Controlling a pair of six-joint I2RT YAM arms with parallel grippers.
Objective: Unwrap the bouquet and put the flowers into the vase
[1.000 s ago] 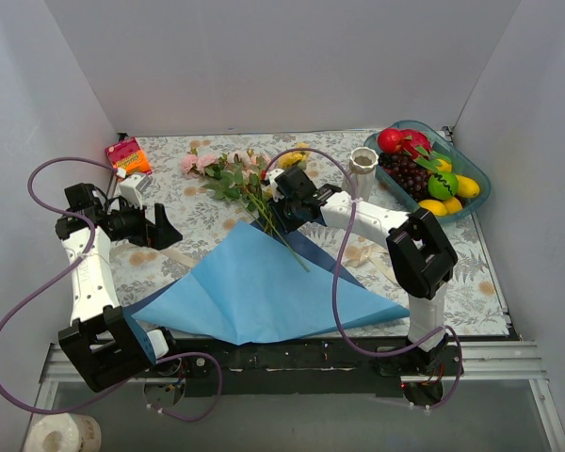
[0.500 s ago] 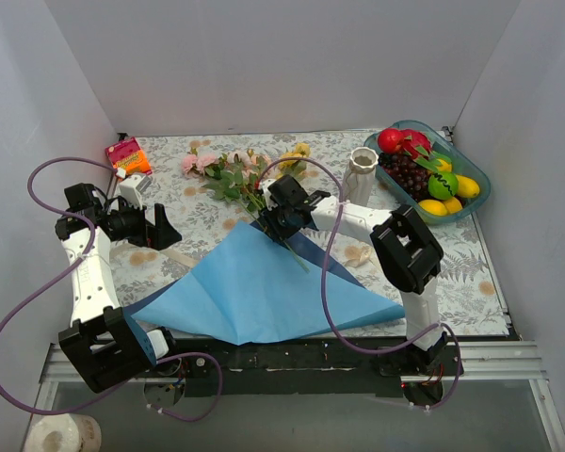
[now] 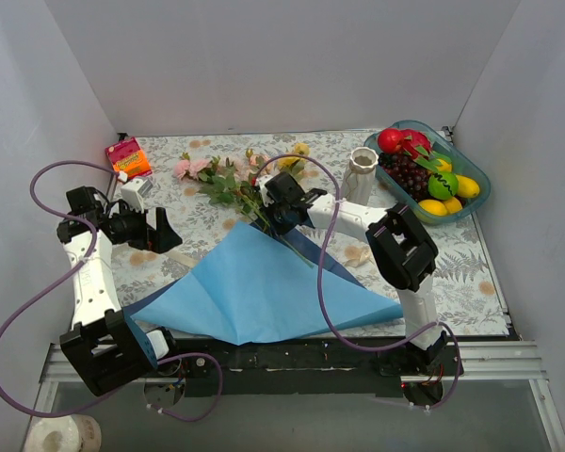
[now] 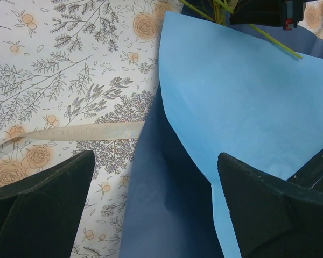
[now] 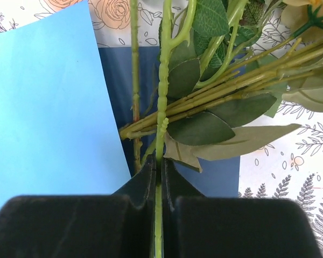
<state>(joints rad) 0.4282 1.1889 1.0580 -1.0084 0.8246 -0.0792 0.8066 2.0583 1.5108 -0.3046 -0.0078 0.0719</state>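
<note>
Stem, one, nipped by right claw; left claw gapes; one vase.

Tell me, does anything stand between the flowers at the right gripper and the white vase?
No separate object shows between them. The right gripper is shut on one green stem; the vase stands upright to its right, close behind that arm's own forearm.

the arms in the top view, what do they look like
Both the left arm and the right arm are made of white tubular links joined by chunky black housings. Each trails a long, looping purple cable. The jaws are matte black, blocky and wedge-shaped.
</note>
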